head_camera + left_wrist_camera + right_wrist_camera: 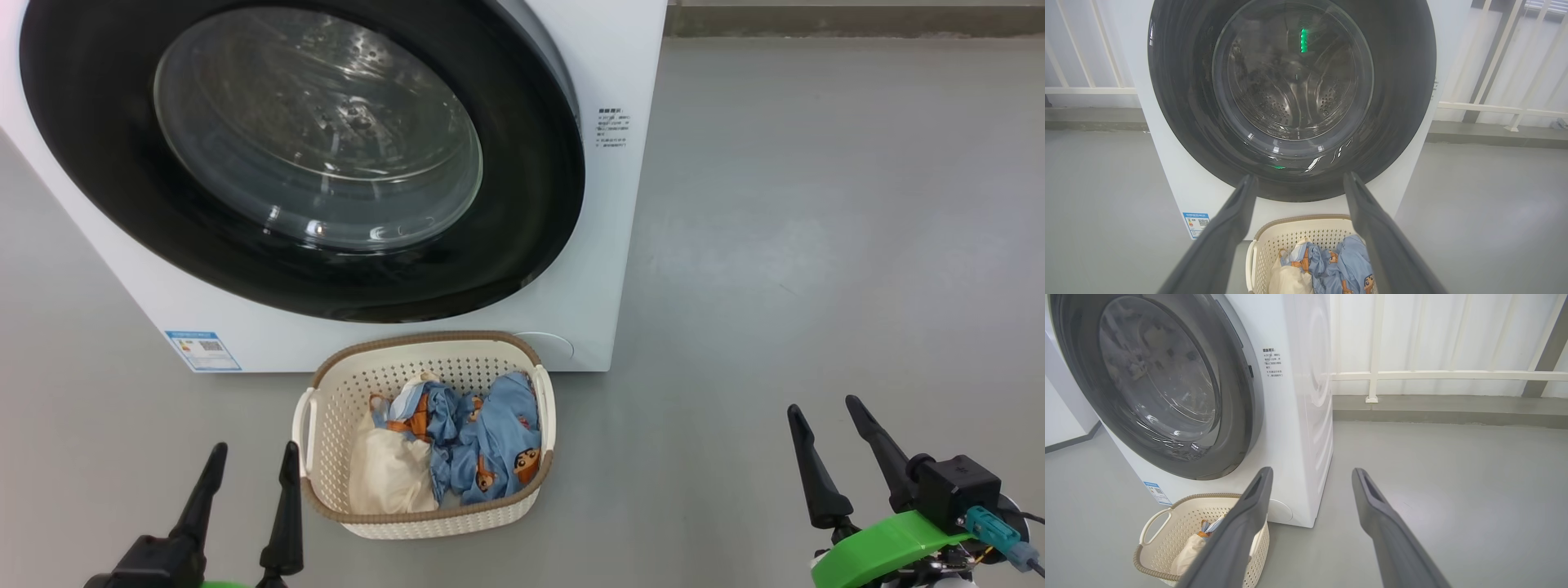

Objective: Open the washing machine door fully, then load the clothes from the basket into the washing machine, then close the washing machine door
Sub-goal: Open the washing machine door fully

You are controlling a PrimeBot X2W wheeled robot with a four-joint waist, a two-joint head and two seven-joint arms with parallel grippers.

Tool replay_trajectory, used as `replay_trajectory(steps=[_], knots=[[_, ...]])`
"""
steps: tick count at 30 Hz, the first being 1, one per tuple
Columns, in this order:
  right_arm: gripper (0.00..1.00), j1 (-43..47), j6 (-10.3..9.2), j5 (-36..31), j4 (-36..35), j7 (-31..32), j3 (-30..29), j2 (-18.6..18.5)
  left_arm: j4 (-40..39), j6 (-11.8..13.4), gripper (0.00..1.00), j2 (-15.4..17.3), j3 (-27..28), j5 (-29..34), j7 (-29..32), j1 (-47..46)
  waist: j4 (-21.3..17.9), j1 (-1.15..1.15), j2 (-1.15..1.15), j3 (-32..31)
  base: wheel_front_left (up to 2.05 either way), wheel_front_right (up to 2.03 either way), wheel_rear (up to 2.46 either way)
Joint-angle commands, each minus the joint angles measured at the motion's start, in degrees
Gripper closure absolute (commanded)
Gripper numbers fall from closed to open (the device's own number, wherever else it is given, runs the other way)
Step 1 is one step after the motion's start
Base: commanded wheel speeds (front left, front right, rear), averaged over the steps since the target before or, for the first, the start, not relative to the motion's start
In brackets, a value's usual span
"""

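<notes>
The white washing machine (604, 245) stands ahead with its round black glass door (310, 155) shut; the steel drum shows through the glass (1294, 81). On the floor right in front of it sits the cream basket (326, 425) holding the clothes (490, 433), light blue printed garments beside a cream cloth. My left gripper (253, 457) is open, just left of the basket's near corner, with nothing in it. My right gripper (824, 412) is open and bare over the floor, well right of the basket. The basket (1167, 535) also shows at the lower left of the right wrist view.
Grey floor (816, 245) stretches to the right of the machine. A white railing and low kerb (1433, 375) run behind it. A blue label sticker (202, 349) marks the machine's lower left corner.
</notes>
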Motion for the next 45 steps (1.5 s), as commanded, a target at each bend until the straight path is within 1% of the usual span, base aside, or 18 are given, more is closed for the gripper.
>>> replay_trajectory(steps=[1, 35, 36, 37, 38, 39, 40, 42, 45], knots=[[0.00, -2.19, 0.32, -0.20, -1.27, -0.77, 1.29, -0.56, -1.08, 0.05, 0.00, 0.84, 1.49, -0.63, -0.54, -2.17, 0.04, 0.00, 0.00, 0.02, 0.00, 0.00, 0.00], [0.00, -2.15, 0.32, 0.75, -1.39, -0.77, 1.36, -0.32, -0.88, 0.04, 0.00, 1.29, 0.64, -1.47, -0.54, -1.99, 0.69, 0.00, 0.00, -0.77, 0.00, 0.00, 0.00], [0.14, -2.23, 0.32, 0.93, -1.34, -0.77, 1.39, -0.34, -0.87, 0.04, 0.00, 1.29, 0.59, -1.46, -0.54, -2.00, 0.71, 0.00, 0.00, -0.77, 0.00, 0.00, 0.00], [0.33, -2.32, 0.32, 1.11, -1.28, -0.77, 1.47, -0.36, -0.83, 0.04, 0.00, 1.29, 0.54, -1.46, -0.54, -2.00, 0.73, 0.00, 0.00, -0.80, 0.00, 0.00, 0.00], [0.55, -2.40, 0.32, 1.58, -1.21, -0.77, 1.61, -0.31, -0.78, 0.04, 0.00, 1.30, 0.51, -1.47, -0.54, -1.98, 0.74, 0.00, 0.00, -0.85, 0.00, 0.00, 0.00], [0.67, -2.51, 0.32, 2.06, -1.16, -0.77, 1.67, -0.32, -0.76, 0.04, 0.00, 1.29, 0.50, -1.48, -0.54, -1.94, 0.74, 0.00, 0.00, -0.86, 0.00, 0.00, 0.00], [0.75, -2.67, 0.32, 2.40, -1.08, -0.77, 1.68, -0.40, -0.75, 0.04, 0.00, 1.28, 0.48, -1.49, -0.54, -1.90, 0.76, 0.00, 0.00, -0.87, 0.00, 0.00, 0.00], [1.00, -3.07, 0.32, 3.19, -0.97, -0.77, 1.59, -0.44, -0.73, 0.04, 0.00, 1.25, 0.37, -1.56, -0.54, -1.85, 0.81, 0.00, 0.00, -0.88, 0.00, 0.00, 0.00], [1.00, -3.73, 0.32, 4.87, -0.90, -0.77, 1.56, -0.26, -0.75, 0.04, 0.00, 1.21, 0.04, -1.80, -0.54, -1.87, 0.92, 0.00, 0.00, -0.83, 0.00, 0.00, 0.00]])
